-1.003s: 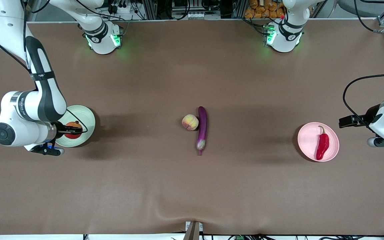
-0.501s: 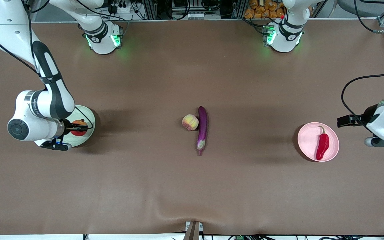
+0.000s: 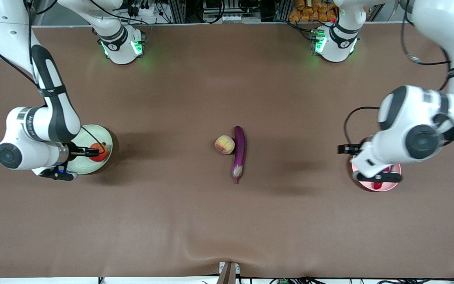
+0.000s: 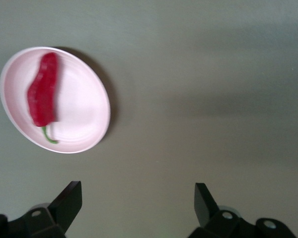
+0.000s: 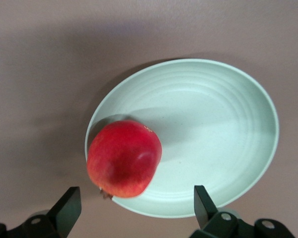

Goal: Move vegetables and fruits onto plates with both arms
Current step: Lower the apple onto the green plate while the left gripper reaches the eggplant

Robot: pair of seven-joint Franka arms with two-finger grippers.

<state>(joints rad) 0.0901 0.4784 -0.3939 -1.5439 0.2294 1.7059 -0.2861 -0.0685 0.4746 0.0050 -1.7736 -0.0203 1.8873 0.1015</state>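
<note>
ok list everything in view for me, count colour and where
peach: one, yellow-pink, mid-table, touching the eggplant
eggplant: one, purple, mid-table, lying beside the peach
pomegranate: one, red, at the green plate's edge
chili: one, red with green stem, on the pink plate
green plate: one, pale green, toward the right arm's end
pink plate: one, pale pink, toward the left arm's end
table: one, brown
right pincer: black, open, over the green plate by the pomegranate
left pincer: black, open, over bare table beside the pink plate
</note>
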